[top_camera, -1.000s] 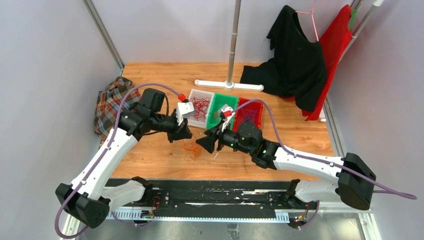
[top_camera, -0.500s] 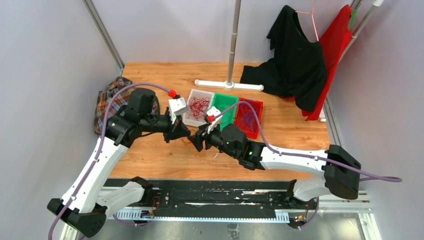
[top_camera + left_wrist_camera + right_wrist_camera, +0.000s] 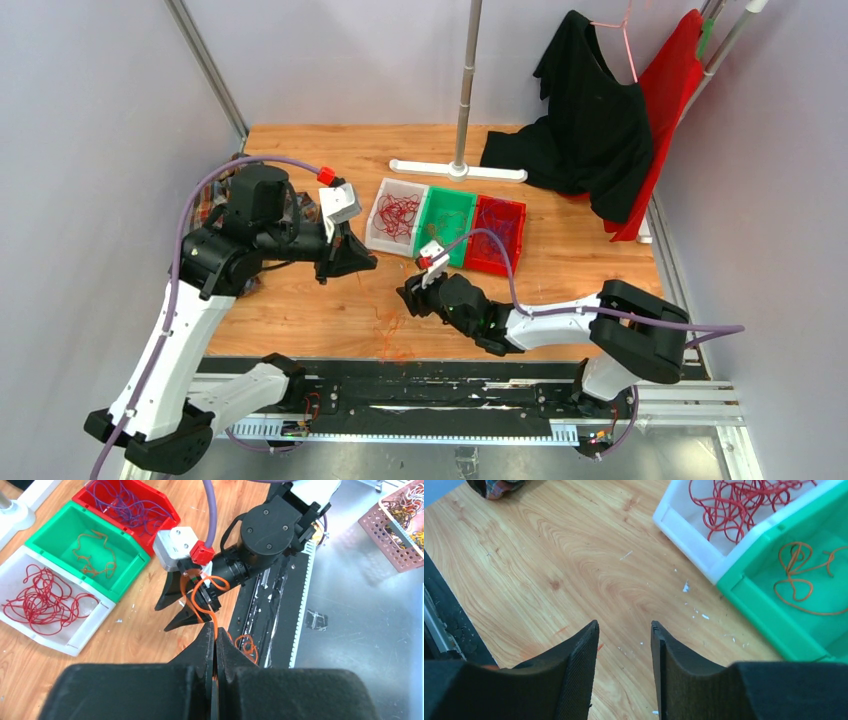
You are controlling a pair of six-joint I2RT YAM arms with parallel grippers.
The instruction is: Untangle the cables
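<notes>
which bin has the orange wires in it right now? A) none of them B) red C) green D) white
C: the green bin holds the orange wires, while the white bin has red wires and the red bin has purple wires.

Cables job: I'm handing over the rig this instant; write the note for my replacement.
Left gripper: shut on an orange cable.
Right gripper: open, empty; that cable hangs clear of it.
Done: red cables in white bin, orange strands in green bin, purple cables in red bin.
Left: free the held cable, drop it in green.
</notes>
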